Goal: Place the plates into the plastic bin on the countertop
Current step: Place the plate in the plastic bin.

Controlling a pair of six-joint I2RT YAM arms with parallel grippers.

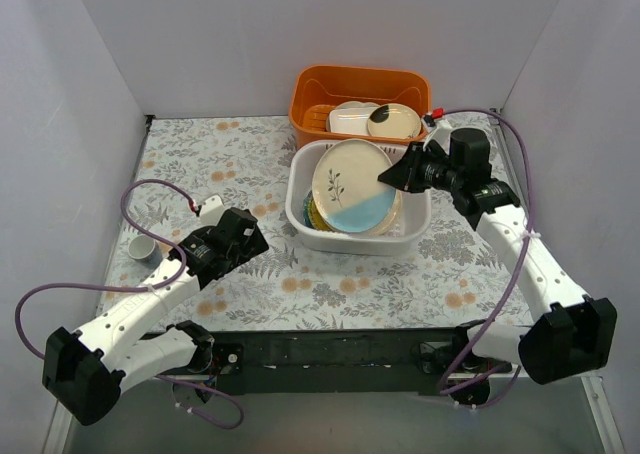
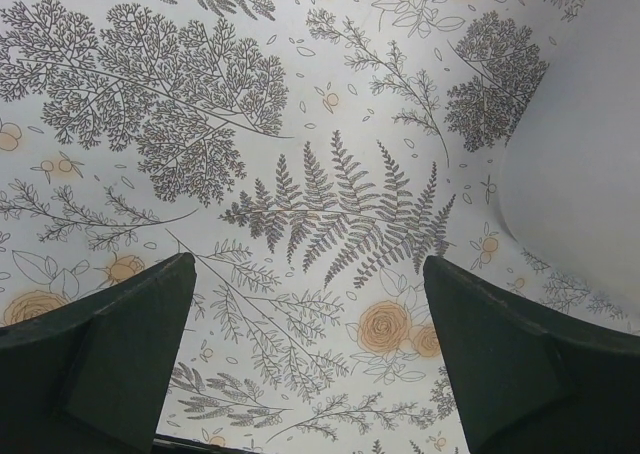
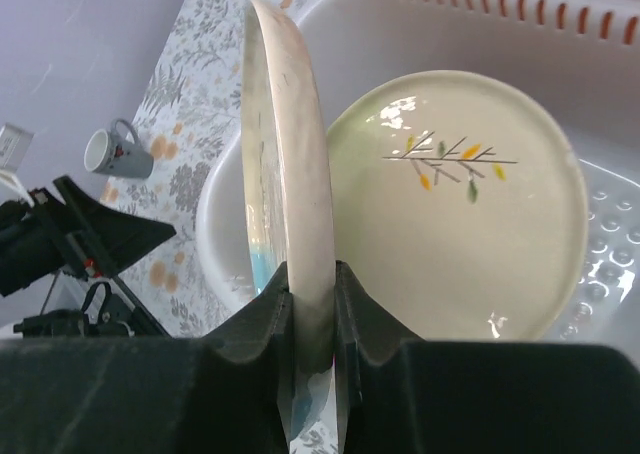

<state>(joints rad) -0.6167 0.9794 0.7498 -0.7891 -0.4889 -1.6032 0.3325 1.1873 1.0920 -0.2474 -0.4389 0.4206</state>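
L claw [image 2: 308, 264] spread wide, facing down, arm low; R claw [image 3: 312, 279] pinching plate [image 3: 285, 144] rim, arm extended fwd.

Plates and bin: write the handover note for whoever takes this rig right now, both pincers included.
Right pincer: shut on the rim of the cream-and-blue plate, held over the plastic bin.
Left pincer: open, empty, above the countertop, left of the bin.
Done: several plates lie stacked in the bin, a cream sprig plate on top.
To do: lower the held plate onto them, open, back off.
Also there: orange basket behind the bin with a blotched plate; small cup far left.
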